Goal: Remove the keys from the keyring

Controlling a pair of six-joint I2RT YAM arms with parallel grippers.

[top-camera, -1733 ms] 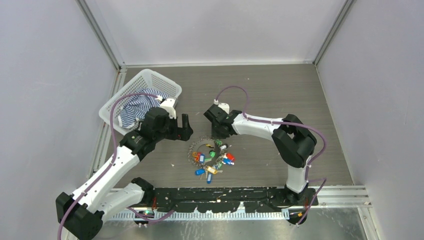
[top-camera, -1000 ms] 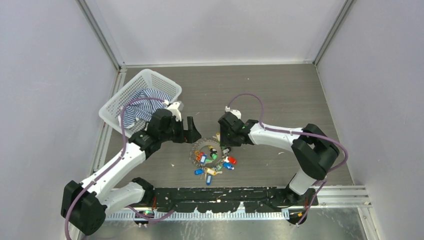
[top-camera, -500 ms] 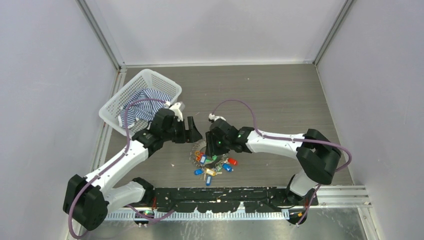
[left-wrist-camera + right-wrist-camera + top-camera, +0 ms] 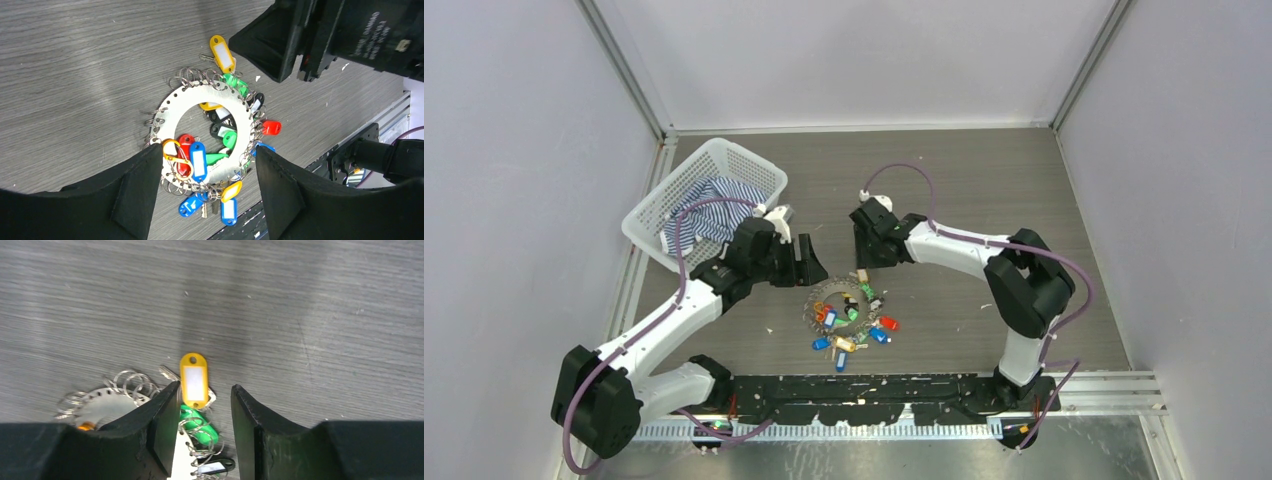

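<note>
Right arm [image 4: 964, 250]: drawn back from over the bunch to its far side. Right gripper [image 4: 202, 390]: fingers partly spread, empty, a yellow-tagged key [image 4: 194, 376] lying just ahead.
Left gripper [image 4: 207, 150]: edged closer, jaws spread wide, above and beside the keyring [image 4: 171, 104], grasping nothing.
Keyring: flat on the table [image 4: 984, 190], between both grippers.
Keys [image 4: 198, 161]: apparently all still threaded, so removal is judged not yet begun.
</note>
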